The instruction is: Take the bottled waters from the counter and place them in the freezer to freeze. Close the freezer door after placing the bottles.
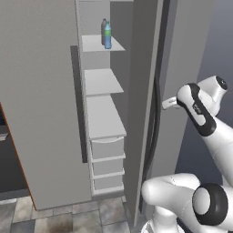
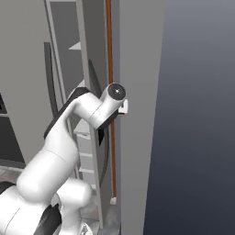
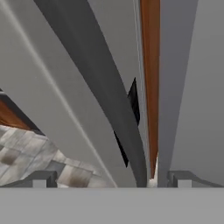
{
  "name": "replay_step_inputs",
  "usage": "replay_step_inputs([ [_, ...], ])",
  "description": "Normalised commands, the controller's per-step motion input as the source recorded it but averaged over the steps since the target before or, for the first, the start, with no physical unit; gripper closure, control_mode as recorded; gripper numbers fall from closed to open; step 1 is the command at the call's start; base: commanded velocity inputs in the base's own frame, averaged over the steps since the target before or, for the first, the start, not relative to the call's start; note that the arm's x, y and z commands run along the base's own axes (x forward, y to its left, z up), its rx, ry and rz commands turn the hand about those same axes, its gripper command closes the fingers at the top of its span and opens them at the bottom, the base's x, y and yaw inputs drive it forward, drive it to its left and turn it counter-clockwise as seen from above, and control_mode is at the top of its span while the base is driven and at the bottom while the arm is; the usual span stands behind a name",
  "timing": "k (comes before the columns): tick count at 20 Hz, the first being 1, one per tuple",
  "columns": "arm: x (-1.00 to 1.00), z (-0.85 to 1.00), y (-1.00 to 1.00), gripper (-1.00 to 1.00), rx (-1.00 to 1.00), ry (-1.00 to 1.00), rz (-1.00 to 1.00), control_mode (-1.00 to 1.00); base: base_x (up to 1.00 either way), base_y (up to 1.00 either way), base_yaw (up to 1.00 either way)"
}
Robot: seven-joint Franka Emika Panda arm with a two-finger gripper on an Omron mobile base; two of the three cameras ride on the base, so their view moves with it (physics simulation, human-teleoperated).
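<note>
The two bottles (image 1: 106,33) stand side by side, touching, on the top white shelf (image 1: 101,44) inside the freezer (image 1: 41,100), the blue one in front of the grey one. The right door (image 1: 148,91) stands ajar, and the gripper (image 3: 111,179) sits with its fingers (image 3: 41,179) spread wide just short of the long dark handle (image 3: 105,100), off to its right — not squeezing it and holding nothing. In the hand view, tiled floor (image 3: 26,153) shows below the door, and a thin brown strip (image 3: 151,78) runs beside the handle.
</note>
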Motion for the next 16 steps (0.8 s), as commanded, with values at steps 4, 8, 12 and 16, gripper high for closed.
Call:
replay_step_inputs([
  [4,0.23,-0.21,-0.01,-1.0,0.01,0.0,0.02,-1.0,0.0,0.0,0.0],
  [8,0.19,-0.26,0.0,-1.0,0.0,0.0,0.0,-1.0,0.0,0.0,0.0],
  [12,0.18,-0.22,0.0,-1.0,0.0,0.0,0.0,-1.0,0.0,0.0,0.0],
  [16,0.18,-0.15,0.0,-1.0,0.0,0.0,0.0,-1.0,0.0,0.0,0.0],
])
